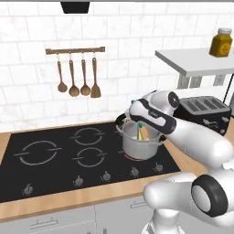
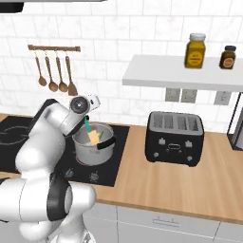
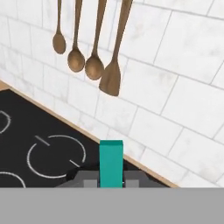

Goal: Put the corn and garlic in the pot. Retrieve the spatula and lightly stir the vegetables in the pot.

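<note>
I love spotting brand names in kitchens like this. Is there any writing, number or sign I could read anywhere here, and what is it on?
Readable text: none.
Yellow jar on the shelf: orange label, too blurred to read.
Small dark jar: label too small.
Toaster: no lettering shows.
Stove knobs: no marks legible.

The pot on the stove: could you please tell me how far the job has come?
Done: the spatula is retrieved, and the gripper is shut on its teal handle. In hand: its yellow blade reaches into the pot. Left: stirring. Whether the corn and garlic are inside cannot be told.
</note>
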